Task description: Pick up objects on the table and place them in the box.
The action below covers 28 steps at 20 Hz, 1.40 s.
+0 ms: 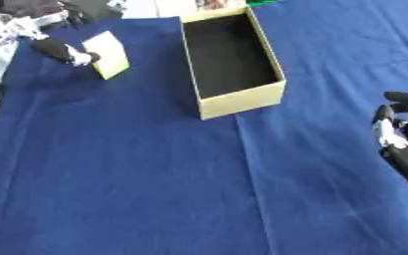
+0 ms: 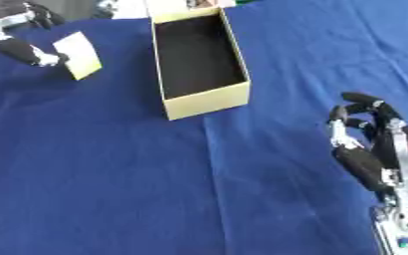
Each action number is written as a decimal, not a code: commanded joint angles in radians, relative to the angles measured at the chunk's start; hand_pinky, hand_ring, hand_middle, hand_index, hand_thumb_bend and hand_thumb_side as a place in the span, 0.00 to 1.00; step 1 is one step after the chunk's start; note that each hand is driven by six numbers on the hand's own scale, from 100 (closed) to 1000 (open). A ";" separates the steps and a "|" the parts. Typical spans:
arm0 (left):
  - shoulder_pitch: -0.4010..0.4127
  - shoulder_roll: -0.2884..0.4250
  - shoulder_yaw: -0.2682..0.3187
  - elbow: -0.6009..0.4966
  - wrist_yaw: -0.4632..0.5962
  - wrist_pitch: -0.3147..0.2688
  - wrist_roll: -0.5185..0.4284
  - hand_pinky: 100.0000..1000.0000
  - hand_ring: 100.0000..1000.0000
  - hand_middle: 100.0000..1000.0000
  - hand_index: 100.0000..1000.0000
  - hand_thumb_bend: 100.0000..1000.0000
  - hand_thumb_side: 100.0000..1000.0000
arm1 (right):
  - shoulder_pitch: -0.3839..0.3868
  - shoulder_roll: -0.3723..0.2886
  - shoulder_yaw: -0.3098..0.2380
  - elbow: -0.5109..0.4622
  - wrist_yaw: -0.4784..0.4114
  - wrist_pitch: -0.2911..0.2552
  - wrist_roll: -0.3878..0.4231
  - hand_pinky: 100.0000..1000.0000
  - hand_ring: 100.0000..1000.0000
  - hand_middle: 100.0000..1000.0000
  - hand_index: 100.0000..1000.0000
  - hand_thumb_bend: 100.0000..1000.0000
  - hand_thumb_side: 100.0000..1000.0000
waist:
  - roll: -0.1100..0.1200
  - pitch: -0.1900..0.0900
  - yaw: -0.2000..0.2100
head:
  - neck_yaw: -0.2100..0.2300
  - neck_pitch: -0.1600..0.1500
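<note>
A pale yellow block (image 1: 108, 54) sits on the blue cloth at the upper left, beside my left hand (image 1: 61, 50), which reaches in from the top left corner. To its right stands the open yellow box (image 1: 241, 97) with a dark, empty inside. My right hand (image 2: 373, 149) rests at the right edge with its fingers relaxed and pointing up, holding nothing.
A blue cloth (image 1: 138, 169) covers the whole table. Cluttered items lie past the table's far edge, behind the box.
</note>
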 commanded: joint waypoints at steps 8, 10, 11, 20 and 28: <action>-0.008 -0.018 -0.008 0.009 -0.071 0.041 0.048 0.78 0.74 0.71 0.88 0.27 0.20 | -0.008 -0.011 -0.007 -0.015 0.002 -0.002 0.003 0.65 0.96 0.47 0.72 0.00 0.21 | -0.005 -0.015 -0.006 | 0.007 0.000; -0.006 -0.021 -0.009 0.011 -0.090 0.042 0.056 0.76 0.70 0.64 0.87 0.21 0.18 | -0.008 -0.010 -0.007 -0.014 0.002 -0.002 0.003 0.65 0.96 0.47 0.72 0.00 0.21 | -0.005 -0.015 -0.005 | 0.006 0.000; -0.006 -0.023 -0.008 0.012 -0.096 0.042 0.060 0.76 0.70 0.64 0.87 0.21 0.18 | -0.009 -0.010 -0.007 -0.014 0.002 -0.002 0.003 0.65 0.96 0.47 0.72 0.00 0.21 | -0.005 -0.015 -0.004 | 0.006 0.000; -0.021 -0.023 -0.012 -0.043 -0.017 0.036 0.137 0.71 0.52 0.34 0.79 0.00 0.13 | -0.005 -0.012 -0.008 -0.013 0.001 -0.003 0.006 0.66 0.96 0.47 0.72 0.00 0.22 | -0.011 -0.023 0.005 | 0.004 0.002; -0.056 -0.062 -0.082 -0.182 0.127 0.007 0.142 0.72 0.52 0.34 0.78 0.00 0.12 | -0.004 -0.012 -0.003 -0.012 -0.003 -0.007 0.014 0.66 0.96 0.47 0.72 0.00 0.23 | -0.016 -0.035 0.007 | 0.009 0.003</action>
